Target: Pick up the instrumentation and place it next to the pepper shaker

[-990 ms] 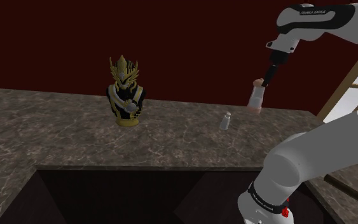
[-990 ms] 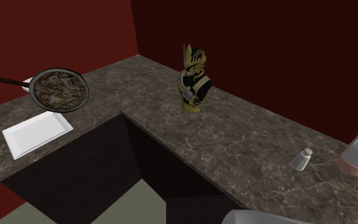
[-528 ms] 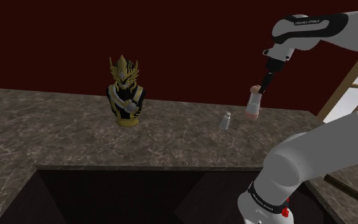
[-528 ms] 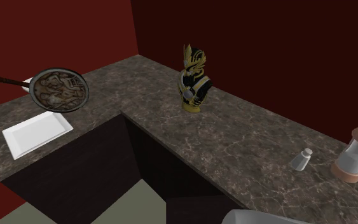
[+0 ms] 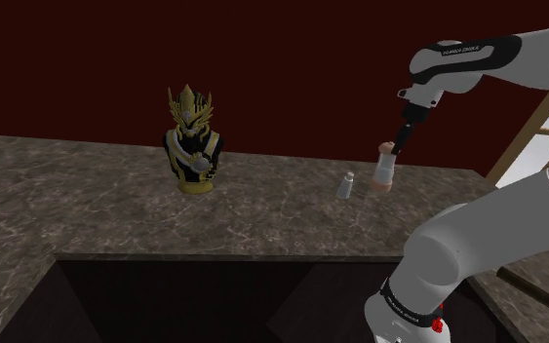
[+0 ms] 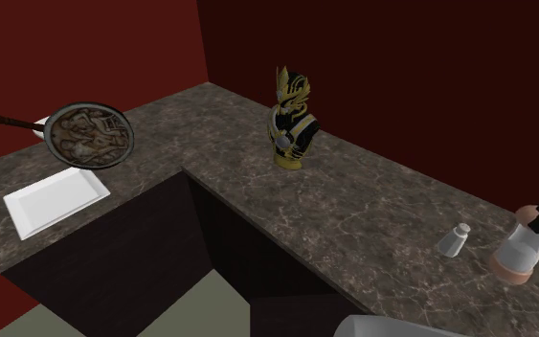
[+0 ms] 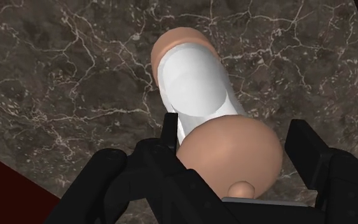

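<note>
The hand [image 5: 392, 146] is clamped on the top end of the instrument [image 5: 383, 171], a white cylinder with 2 tan caps. It grips high so the body hangs upright and the base can land flat. The instrument sits just beside the pepper shaker [image 5: 345, 184], on the shoulder view's right of it, low over the table [image 5: 116, 209]. Can't tell if the base touches yet. Looks like the set-down step to me. The gold bust [image 5: 194, 141] is well apart, so no bump risk.
</note>
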